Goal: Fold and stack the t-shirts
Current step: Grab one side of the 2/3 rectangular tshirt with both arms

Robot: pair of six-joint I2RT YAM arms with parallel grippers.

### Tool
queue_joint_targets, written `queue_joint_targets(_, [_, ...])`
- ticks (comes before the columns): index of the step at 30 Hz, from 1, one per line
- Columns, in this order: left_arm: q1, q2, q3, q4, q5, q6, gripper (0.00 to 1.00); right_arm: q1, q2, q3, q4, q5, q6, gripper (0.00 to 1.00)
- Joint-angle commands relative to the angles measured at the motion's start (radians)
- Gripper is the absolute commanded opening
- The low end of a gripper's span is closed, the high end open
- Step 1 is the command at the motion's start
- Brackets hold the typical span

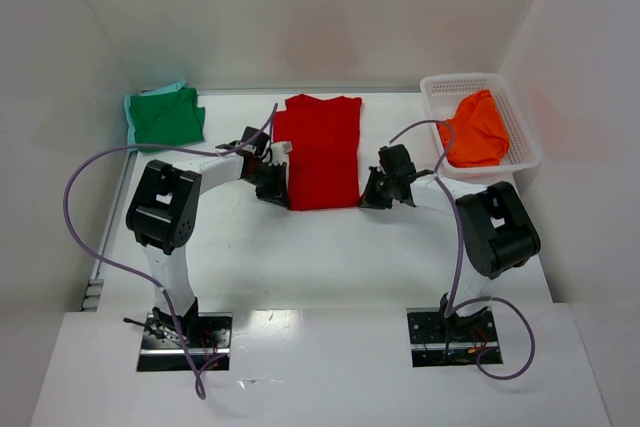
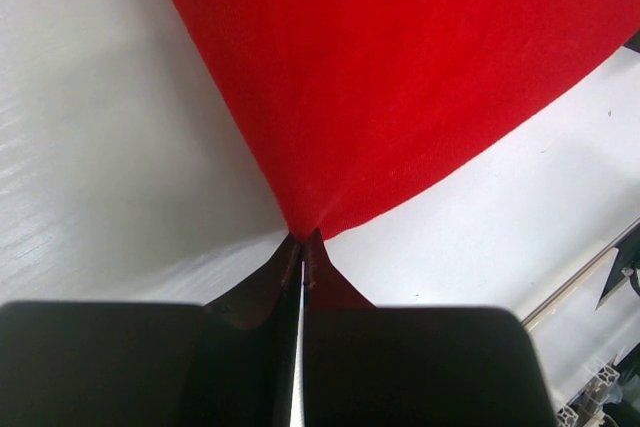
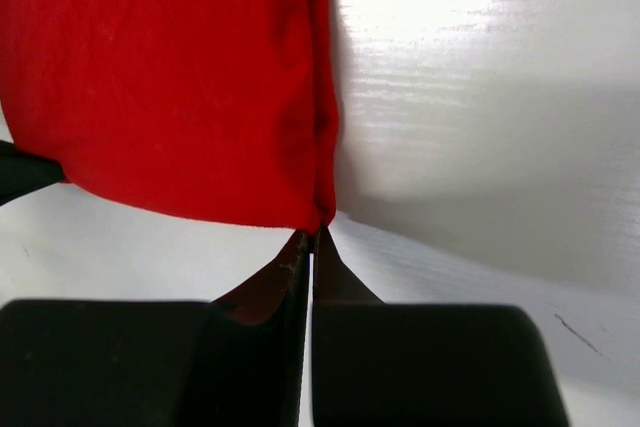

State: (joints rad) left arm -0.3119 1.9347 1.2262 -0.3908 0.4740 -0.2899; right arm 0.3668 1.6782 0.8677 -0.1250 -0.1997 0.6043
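Four t-shirts sit on the desk (image 1: 300, 257). The middle t-shirt (image 1: 320, 152) lies flat at the centre, its long side running away from the arms. The jaws of the left arm (image 1: 165, 207) pinch its near left corner, and the jaws of the right arm (image 1: 495, 227) pinch its near right corner. Two t-shirts lie folded in a stack at the desk's far left corner, well apart from the middle one. A basket (image 1: 460, 80) stands at the far right, and the fourth t-shirt (image 1: 477, 132) lies bunched inside it.
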Motion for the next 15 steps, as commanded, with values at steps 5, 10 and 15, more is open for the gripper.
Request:
queue_joint_targets(5, [0.000,-0.077,-0.061,-0.059,-0.006,-0.008,0.00,0.003,-0.179,-0.101,-0.032,0.006,-0.006,0.00])
queue_joint_targets(10, [-0.005,-0.168,-0.146,-0.059,-0.026,-0.058,0.00,0.056,-0.277,-0.172,-0.054,0.006,0.046,0.00])
queue_joint_targets(15, [-0.016,-0.275,-0.205,-0.104,-0.022,-0.088,0.00,0.114,-0.363,-0.202,-0.079,-0.003,0.107,0.00])
